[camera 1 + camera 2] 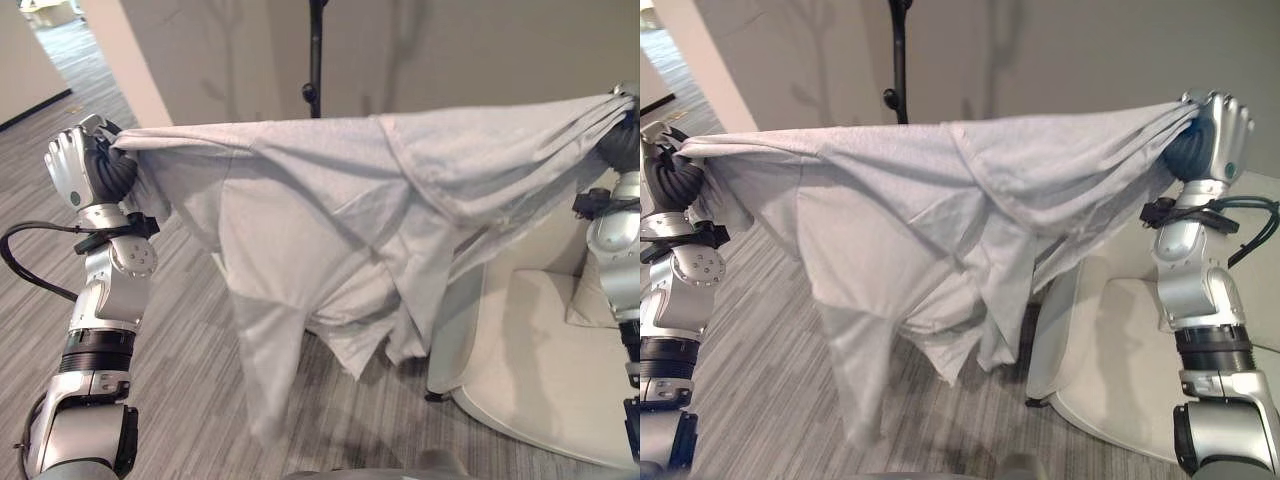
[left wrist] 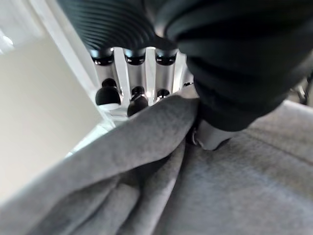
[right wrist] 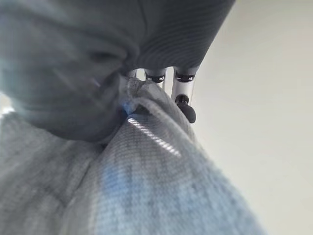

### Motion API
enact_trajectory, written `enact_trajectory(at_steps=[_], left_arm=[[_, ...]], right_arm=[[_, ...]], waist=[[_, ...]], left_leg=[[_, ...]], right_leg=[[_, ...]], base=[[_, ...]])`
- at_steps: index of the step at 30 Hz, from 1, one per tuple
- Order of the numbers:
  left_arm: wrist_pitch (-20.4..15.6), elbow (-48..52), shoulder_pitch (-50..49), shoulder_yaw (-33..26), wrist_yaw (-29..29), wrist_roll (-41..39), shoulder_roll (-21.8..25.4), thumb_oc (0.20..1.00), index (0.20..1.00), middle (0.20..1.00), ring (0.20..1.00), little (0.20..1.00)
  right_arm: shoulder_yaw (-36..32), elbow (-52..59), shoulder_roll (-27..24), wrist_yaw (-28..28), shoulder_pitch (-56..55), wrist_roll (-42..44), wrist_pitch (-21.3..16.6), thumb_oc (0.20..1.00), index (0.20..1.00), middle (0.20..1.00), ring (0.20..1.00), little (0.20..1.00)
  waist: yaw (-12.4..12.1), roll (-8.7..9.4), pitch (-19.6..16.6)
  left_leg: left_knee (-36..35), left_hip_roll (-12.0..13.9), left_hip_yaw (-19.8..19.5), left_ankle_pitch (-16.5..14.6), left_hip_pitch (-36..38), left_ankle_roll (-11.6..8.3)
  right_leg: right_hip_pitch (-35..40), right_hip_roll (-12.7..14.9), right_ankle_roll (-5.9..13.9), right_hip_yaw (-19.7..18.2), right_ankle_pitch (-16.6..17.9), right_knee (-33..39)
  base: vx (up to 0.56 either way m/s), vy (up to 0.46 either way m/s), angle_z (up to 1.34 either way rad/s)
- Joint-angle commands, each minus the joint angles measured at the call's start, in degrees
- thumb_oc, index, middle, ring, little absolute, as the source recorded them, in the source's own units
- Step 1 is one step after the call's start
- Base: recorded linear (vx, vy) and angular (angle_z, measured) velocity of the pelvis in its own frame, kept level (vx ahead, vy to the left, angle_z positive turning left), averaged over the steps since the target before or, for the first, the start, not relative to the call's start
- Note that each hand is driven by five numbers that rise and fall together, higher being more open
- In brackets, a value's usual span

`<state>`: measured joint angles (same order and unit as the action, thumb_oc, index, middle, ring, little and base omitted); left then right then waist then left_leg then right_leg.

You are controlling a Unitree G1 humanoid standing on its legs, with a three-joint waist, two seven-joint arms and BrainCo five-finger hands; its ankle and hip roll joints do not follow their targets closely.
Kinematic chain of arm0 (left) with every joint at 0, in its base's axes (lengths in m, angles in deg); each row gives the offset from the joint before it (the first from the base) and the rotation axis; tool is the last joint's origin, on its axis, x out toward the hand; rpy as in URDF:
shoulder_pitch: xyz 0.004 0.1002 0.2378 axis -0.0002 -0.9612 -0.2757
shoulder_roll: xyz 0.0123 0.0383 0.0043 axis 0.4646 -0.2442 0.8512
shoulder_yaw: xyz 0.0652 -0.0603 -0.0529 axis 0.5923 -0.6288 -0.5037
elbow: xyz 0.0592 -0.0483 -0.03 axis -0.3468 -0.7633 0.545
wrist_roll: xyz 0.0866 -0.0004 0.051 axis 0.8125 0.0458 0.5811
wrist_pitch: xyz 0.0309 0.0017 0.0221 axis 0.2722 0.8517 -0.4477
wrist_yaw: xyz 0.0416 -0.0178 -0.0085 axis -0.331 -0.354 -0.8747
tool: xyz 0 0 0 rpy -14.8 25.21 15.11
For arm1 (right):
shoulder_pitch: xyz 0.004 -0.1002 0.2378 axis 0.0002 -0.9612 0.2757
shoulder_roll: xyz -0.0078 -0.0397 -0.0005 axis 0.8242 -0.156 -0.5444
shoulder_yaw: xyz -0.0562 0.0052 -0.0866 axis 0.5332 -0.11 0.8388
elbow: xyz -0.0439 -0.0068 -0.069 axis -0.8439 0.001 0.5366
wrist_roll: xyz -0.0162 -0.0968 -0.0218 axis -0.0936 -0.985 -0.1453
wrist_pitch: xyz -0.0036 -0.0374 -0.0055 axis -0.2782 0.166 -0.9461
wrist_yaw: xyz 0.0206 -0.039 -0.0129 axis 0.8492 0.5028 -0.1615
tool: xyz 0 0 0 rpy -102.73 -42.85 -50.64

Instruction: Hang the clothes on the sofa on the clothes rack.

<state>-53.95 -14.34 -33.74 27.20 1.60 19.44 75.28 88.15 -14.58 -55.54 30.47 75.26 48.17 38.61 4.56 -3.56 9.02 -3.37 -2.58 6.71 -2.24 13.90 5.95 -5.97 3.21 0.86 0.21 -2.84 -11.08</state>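
Both hands are raised with one pale grey, soft cotton T-shirt [image 1: 330, 210] stretched wide between them, its top edge pulled into a nearly straight line at head-camera height; the left hand [image 1: 82, 158] holds one end of the cloth at the left of the scene, and the right hand [image 1: 1212, 135] holds the other end at the right; in the left wrist view the silver fingers [image 2: 134, 93] curl down with their dark tips against a bunched fold of the shirt, so that hand is pinching the fabric; in the right wrist view the fingers [image 3: 182, 95] likewise curl over a gathered ridge of cloth and clamp it against the palm; the body of the shirt hangs down in loose folds below the taut edge, one long part drooping lowest toward the grey striped carpet floor [image 1: 180, 340], clear of it; behind the shirt, near its middle, a thin black upright pole with a small knob [image 1: 315, 60] rises in front of the plain pale wall [image 1: 1090, 50]; below and to the right stands a cream rounded upholstered sofa [image 1: 1110, 350], with the garment's right part hanging above and in front of it, not resting on it.
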Motion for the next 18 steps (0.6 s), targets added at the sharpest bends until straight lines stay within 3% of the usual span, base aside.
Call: enact_trajectory(at_steps=[1, 6, 7, 9, 10, 14, 15, 17, 18], left_arm=[[0.9, -1.9, 6.2, -0.6, -3.2, -1.4, 8.5, 0.200, 0.200, 0.200, 0.200, 0.200], [1.3, -9.8, 15.5, 6.6, -3.7, -3.5, 14.5, 0.200, 0.200, 0.200, 0.200, 0.200], [2.1, -14.2, 21.6, 13.9, -3.0, -4.1, 20.3, 0.200, 0.200, 0.200, 0.200, 0.200], [1.8, -16.2, 24.6, 16.2, -3.3, -4.9, 20.5, 0.200, 0.200, 0.200, 0.200, 0.200], [2.3, -20.3, 31.1, 22.6, -2.5, -5.6, 23.3, 0.200, 0.200, 0.200, 0.200, 0.200], [1.9, -27.3, 40.7, 34.7, -1.2, -7.9, 26.6, 0.200, 0.200, 0.200, 0.200, 0.200], [1.6, -31.0, 47.7, 43.4, -0.6, -8.7, 27.2, 0.200, 0.200, 0.200, 0.200, 0.200], [1.3, -32.1, 49.8, 45.3, -0.6, -9.1, 26.8, 0.200, 0.200, 0.200, 0.200, 0.200], [2.3, -36.1, 55.2, 52.9, 0.8, -9.4, 27.3, 0.200, 0.200, 0.200, 0.200, 0.200]], right_arm=[[5.0, -3.9, -8.2, -3.4, 11.9, 0.9, -0.7, 0.200, 0.200, 0.200, 0.200, 0.200], [15.1, -8.7, -11.2, -2.6, 21.4, 2.1, -1.8, 0.200, 0.200, 0.200, 0.200, 0.200], [22.0, -10.4, -12.7, -1.7, 27.3, 2.3, -2.3, 0.200, 0.200, 0.200, 0.200, 0.200], [23.8, -12.1, -12.4, -2.0, 29.8, 3.0, -2.5, 0.200, 0.200, 0.200, 0.200, 0.200], [29.3, -13.7, -13.9, -1.7, 34.8, 3.5, -3.1, 0.200, 0.200, 0.200, 0.200, 0.200], [36.5, -14.4, -15.5, -0.7, 40.9, 3.8, -3.6, 0.200, 0.200, 0.200, 0.200, 0.200], [40.8, -16.3, -15.7, -1.0, 44.9, 4.7, -3.9, 0.200, 0.200, 0.200, 0.200, 0.200], [40.9, -16.9, -15.8, -1.1, 45.4, 5.0, -4.1, 0.200, 0.200, 0.200, 0.200, 0.200], [45.0, -19.2, -14.4, -1.6, 50.4, 5.7, -4.0, 0.200, 0.200, 0.200, 0.200, 0.200]], waist=[[1.1, 0.98, -0.1], [4.3, 0.44, 1.7], [5.3, 0.64, 1.7], [5.6, 0.53, 2.3], [5.9, 0.89, 1.1], [6.2, 1.05, -1.5], [6.3, 1.96, -3.1], [6.4, 2.19, -3.0], [4.4, 7.00, -2.5]], left_leg=[[-1.6, 1.7, -4.5, 5.0, -0.4, -7.77], [-1.6, 2.6, -5.1, 4.3, 1.7, -7.19], [-1.6, 3.0, -5.2, 4.6, 3.4, -7.14], [-1.6, 3.2, -5.5, 4.3, 3.5, -7.15], [-1.6, 3.8, -5.8, 4.2, 4.4, -6.73], [3.2, 7.9, -6.4, 6.3, 5.7, -6.00], [10.2, 10.2, -5.8, 6.1, 4.0, -5.79], [11.2, 10.2, -6.1, 5.5, 3.3, -5.77], [24.6, 12.0, -4.5, 5.6, -2.2, -5.53]], right_leg=[[4.6, -0.3, 0.99, -1.0, 5.2, 8.9], [0.2, -2.5, 1.47, 0.0, 6.4, 12.9], [-1.2, -3.1, 1.69, 1.8, 7.7, 12.4], [-1.0, -3.2, 1.73, 2.1, 7.2, 12.3], [1.0, -2.9, 1.80, 1.2, 7.8, 11.8], [1.8, -2.7, 2.18, -0.5, 9.3, 9.6], [3.8, -1.5, 2.35, -0.9, 9.9, 10.7], [3.9, -1.5, 2.38, -0.6, 10.0, 11.1], [8.4, 2.8, 1.43, -1.5, 12.2, 11.4]], base=[[0.16, 0.076, 0.16], [0.19, 0.030, 0.24], [0.23, -0.013, 0.30], [0.20, -0.027, 0.22], [0.27, -0.078, 0.15], [0.35, -0.127, 0.00], [0.34, -0.161, -0.09], [0.27, -0.219, 0.20], [0.48, -0.418, 0.40]])
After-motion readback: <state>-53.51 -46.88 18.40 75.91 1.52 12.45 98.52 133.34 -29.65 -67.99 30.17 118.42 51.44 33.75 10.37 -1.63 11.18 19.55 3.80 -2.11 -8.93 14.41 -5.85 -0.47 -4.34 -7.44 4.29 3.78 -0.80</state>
